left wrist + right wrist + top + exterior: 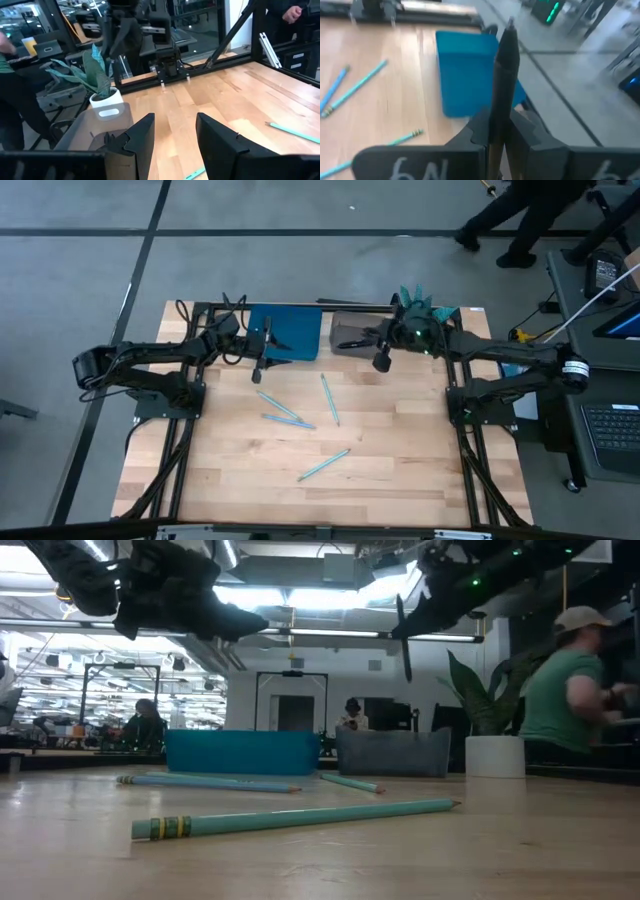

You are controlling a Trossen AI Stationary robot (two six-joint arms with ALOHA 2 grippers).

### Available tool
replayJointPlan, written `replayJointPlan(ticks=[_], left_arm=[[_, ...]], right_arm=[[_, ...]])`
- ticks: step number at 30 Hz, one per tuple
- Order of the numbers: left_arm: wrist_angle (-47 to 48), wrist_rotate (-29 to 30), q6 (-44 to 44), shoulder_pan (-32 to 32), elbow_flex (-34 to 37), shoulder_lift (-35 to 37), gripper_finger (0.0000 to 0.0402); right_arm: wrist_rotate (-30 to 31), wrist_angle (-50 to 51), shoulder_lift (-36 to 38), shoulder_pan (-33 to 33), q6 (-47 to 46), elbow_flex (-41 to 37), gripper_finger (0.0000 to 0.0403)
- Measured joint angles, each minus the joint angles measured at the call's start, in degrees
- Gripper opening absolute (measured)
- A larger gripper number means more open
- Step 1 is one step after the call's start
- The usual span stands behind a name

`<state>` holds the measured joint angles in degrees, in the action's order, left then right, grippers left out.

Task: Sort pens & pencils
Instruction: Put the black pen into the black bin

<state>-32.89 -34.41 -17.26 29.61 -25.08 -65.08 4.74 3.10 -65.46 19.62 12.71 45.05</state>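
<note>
Here we see the left gripper (258, 370) with its jaws apart and nothing in them, hanging just in front of the blue bin (290, 330). The pencils (285, 412) lie on the wooden table (400, 480) a little beyond and below it, four teal sticks, two of them close together. Moving right, the right gripper (381, 361) is clenched on a black pen (504, 65), which stands up between its fingers, close by the grey bin (352, 332) behind it. We judge the step in hand is dropping this pen into a bin; we should bring it squarely above the opening before letting go. The potted plant (418, 305) crowds the grey bin, and a person (570, 680) works beyond the table.
</note>
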Motion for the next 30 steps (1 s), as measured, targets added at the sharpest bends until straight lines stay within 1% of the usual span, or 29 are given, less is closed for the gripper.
replayJointPlan(ticks=[4,8,14,22,27,30], left_arm=[[1.01,0.00,0.03,0.00,0.00,-0.02,0.0137],[1.38,0.05,0.04,-0.33,0.00,-0.02,0.0137],[1.49,0.59,0.09,-0.94,0.00,-0.04,0.0137],[1.76,0.68,0.13,-0.94,0.00,-0.04,0.0137],[4.24,0.89,0.13,-0.91,0.00,-0.05,0.0137],[5.20,2.29,0.13,-0.92,-0.02,-0.07,0.0137]], right_arm=[[-2.08,6.53,-4.79,3.07,1.41,4.54,0.0035],[-4.57,10.43,-10.09,5.76,2.94,8.63,0.0035],[-6.18,18.67,-17.94,8.97,5.74,15.76,0.0035],[-7.81,27.03,-28.35,11.63,8.66,24.87,0.0035],[-8.97,32.17,-32.91,12.83,9.49,28.86,0.0035],[-9.41,35.64,-34.76,13.48,9.53,30.01,0.0035]])
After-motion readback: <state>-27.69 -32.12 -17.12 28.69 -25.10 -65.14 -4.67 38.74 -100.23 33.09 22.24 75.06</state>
